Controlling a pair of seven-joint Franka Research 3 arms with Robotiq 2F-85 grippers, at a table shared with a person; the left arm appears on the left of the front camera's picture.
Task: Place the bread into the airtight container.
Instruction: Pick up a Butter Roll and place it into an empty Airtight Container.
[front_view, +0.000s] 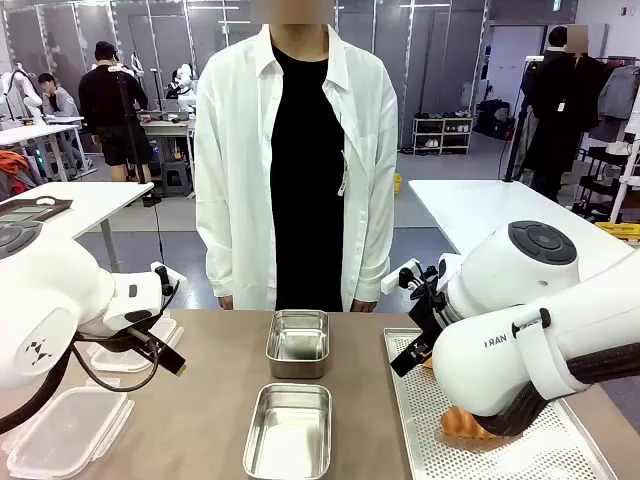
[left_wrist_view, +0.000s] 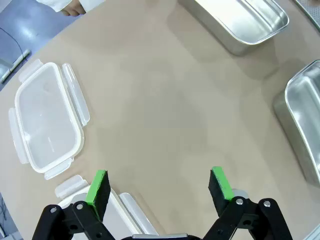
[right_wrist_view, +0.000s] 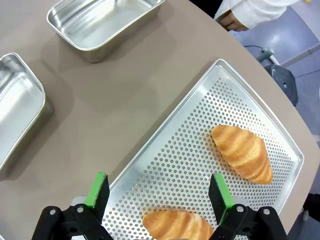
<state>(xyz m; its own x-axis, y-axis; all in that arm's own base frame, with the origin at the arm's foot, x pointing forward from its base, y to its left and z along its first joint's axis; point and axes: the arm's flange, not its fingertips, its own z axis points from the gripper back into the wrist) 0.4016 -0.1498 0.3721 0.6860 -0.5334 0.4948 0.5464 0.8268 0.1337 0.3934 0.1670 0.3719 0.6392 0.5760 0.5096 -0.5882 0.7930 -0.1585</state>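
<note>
Bread (right_wrist_view: 242, 152): two on tray (right_wrist_view: 190, 140), right wrist view.

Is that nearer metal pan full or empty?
Empty: the nearer metal pan shows a bare shiny bottom; both croissants lie on the perforated tray.

On my beige table (front_view: 215, 400): a rectangular steel pan (front_view: 297, 343), a second steel pan (front_view: 288, 431) nearer me, a perforated metal tray (front_view: 415, 420) at right, and two clear plastic clip-lock lids at left.

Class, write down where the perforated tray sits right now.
The perforated tray lies at the robot's right in the front view, right of the near steel pan, under the right arm, carrying two croissants.
</note>
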